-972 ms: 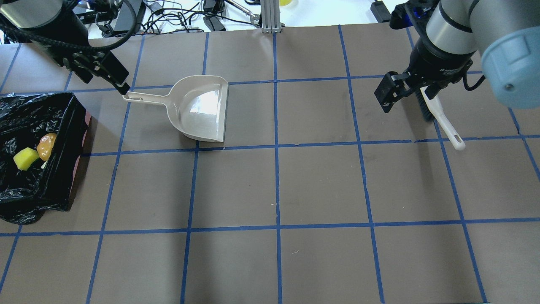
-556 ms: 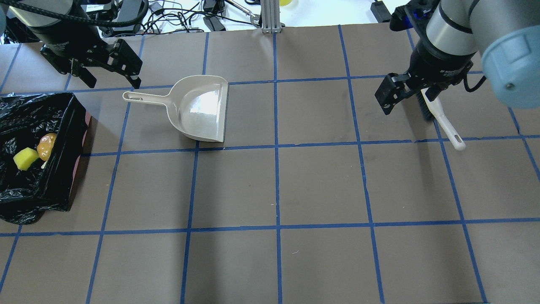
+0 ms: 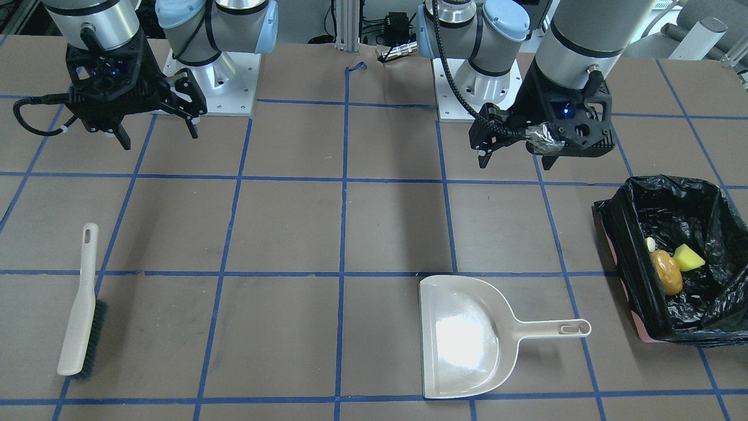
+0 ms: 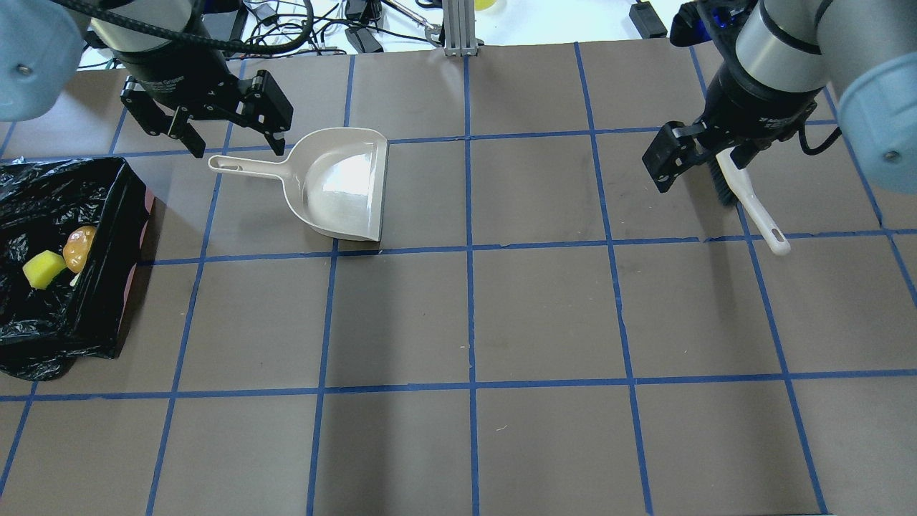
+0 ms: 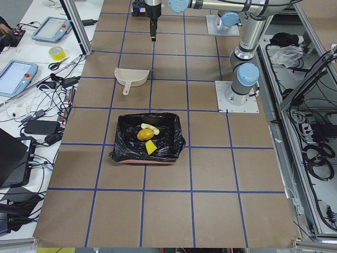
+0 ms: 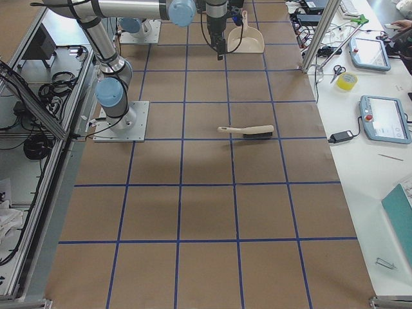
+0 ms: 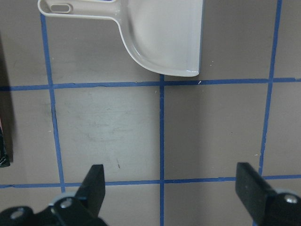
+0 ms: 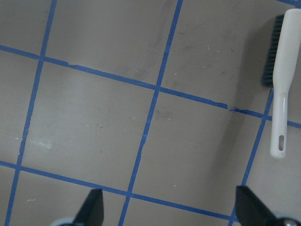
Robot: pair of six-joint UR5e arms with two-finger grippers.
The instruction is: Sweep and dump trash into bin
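The bin (image 4: 107,308), lined with a black bag, stands at the table's left edge; it also shows in the front view (image 3: 619,234). In it lie the yellow-green sponge (image 4: 44,269), the golden-brown lump (image 4: 79,247) and a tan bread piece (image 3: 650,244). The beige dustpan (image 4: 337,183) lies empty on the table with its handle towards the bin. My left gripper (image 4: 235,136) is open and empty above the handle's far side. My right gripper (image 4: 698,168) is open and empty above the white brush (image 4: 749,201).
The brush (image 3: 82,304) lies flat on the right part of the table with its bristles towards the far edge. Cables and devices crowd the far edge (image 4: 308,29). A metal post (image 4: 458,29) stands at the far middle.
My left gripper has moved right from the end of the dustpan handle and turned, its jaws now wide apart. My right gripper has shifted slightly. The dustpan, brush and trash have not moved.
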